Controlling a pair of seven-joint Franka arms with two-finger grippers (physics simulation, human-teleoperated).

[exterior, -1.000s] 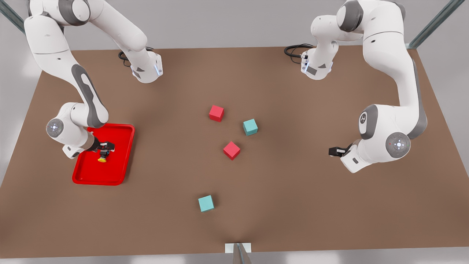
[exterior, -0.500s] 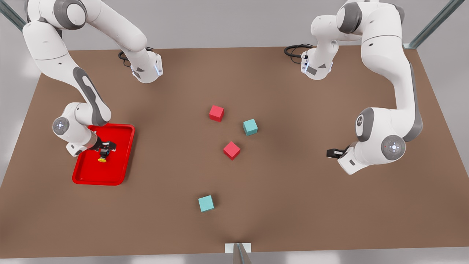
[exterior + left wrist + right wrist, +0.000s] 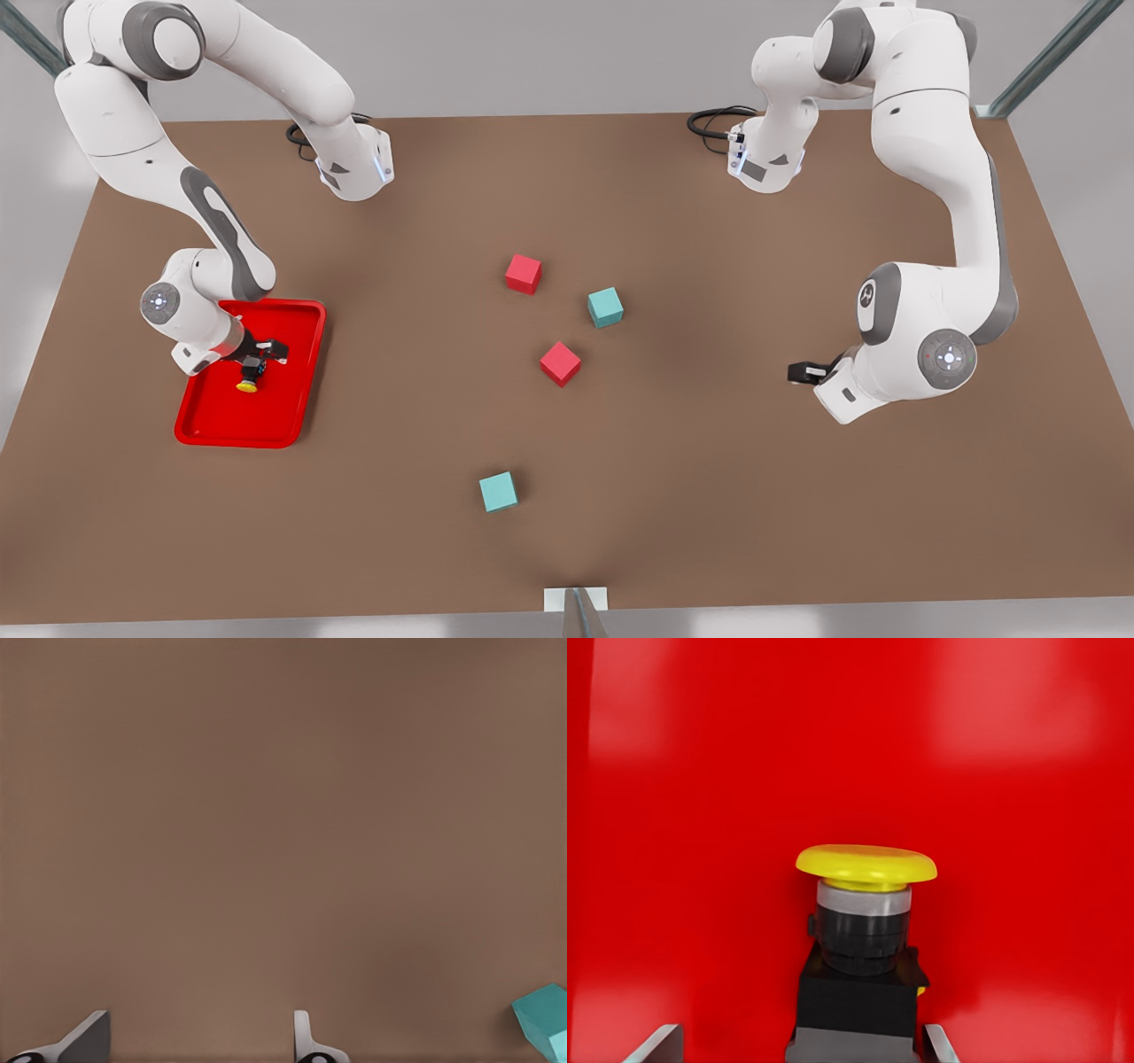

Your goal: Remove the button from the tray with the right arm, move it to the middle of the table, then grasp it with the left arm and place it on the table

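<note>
The button [image 3: 864,930] lay in the red tray [image 3: 292,416] at the front view's left, its black body between the spread fingers of the right gripper [image 3: 257,354] — not yet clamped, as far as I could judge. The left gripper [image 3: 802,372] waited with fingers apart over bare table [image 3: 709,496], near a teal cube [image 3: 545,1020]. Lift, carry and handover all remained.

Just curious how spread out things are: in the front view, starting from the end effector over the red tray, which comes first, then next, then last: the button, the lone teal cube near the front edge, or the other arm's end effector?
From the right end effector:
1. Button, in the tray, between its fingers.
2. Lone teal cube, mid-table, near the front edge.
3. Left end effector, far across at the front view's right.
</note>
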